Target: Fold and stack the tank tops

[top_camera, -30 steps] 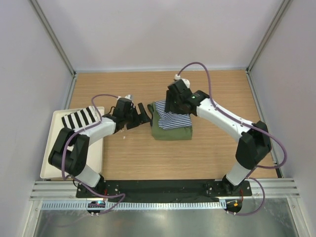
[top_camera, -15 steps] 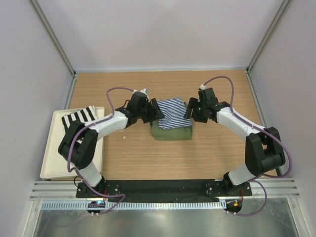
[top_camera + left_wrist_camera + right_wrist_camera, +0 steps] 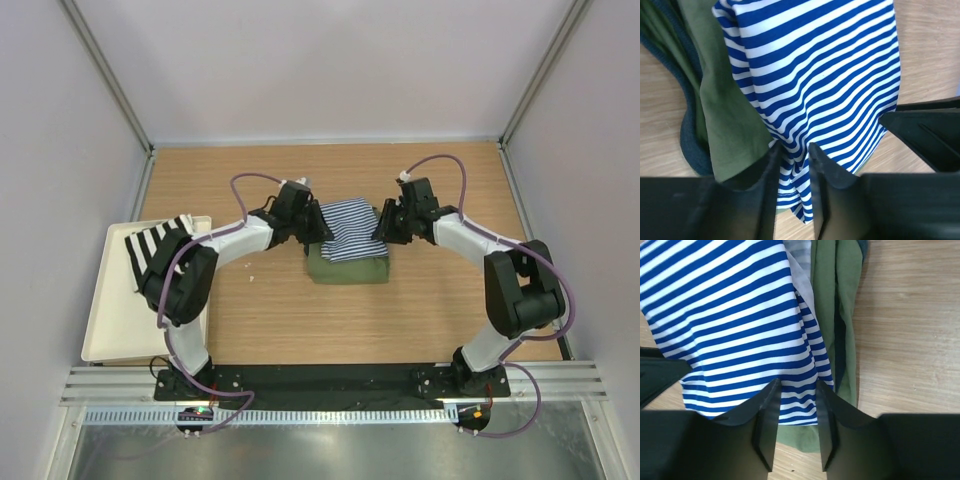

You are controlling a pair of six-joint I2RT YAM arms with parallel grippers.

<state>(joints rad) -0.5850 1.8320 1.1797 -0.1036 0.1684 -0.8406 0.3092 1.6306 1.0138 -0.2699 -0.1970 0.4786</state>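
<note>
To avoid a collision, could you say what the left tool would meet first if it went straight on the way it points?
The striped tank top: it lies between the fingers of the left tool, with the olive top apparently underneath.

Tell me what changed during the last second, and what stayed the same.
The left claw moved right to the left edge of the striped tank top and pinches it. The right claw moved from above the pile to that top's right edge, straddling it; grip unclear. The olive tank top beneath and the tray stayed put.
</note>
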